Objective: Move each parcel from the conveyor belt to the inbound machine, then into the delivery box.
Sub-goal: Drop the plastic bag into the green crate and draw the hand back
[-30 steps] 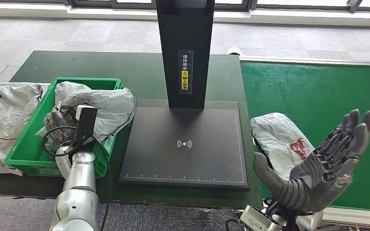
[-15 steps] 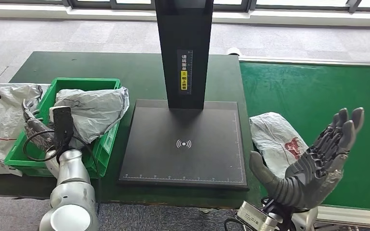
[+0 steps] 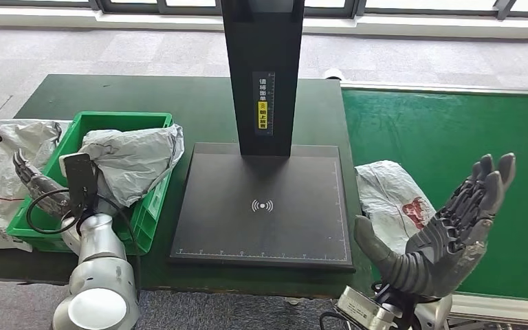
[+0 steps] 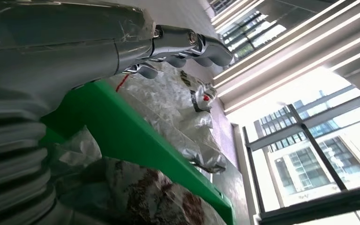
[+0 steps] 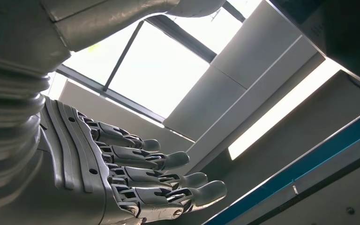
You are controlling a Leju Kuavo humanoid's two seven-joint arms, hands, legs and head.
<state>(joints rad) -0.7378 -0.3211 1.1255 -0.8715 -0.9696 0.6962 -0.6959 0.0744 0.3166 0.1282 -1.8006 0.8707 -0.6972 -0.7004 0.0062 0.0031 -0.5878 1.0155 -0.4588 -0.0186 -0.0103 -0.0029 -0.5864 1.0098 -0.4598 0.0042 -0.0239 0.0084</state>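
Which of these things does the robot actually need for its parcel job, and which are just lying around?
Part of the job:
grey parcel on the belt
green conveyor belt
black inbound machine
green delivery box
parcel in the box
right robot hand

Just lying about:
crumpled grey bags beside the box

The crinkled grey plastic parcel (image 3: 393,196) on the bright green conveyor belt (image 3: 454,130) carries a red print. The rectangular green plastic delivery box (image 3: 41,223) holds a plain grey bag (image 3: 130,161). The flat inbound machine (image 3: 265,206) is matt black with a white symbol and a yellow label; the tabletop (image 3: 144,93) is dark green.
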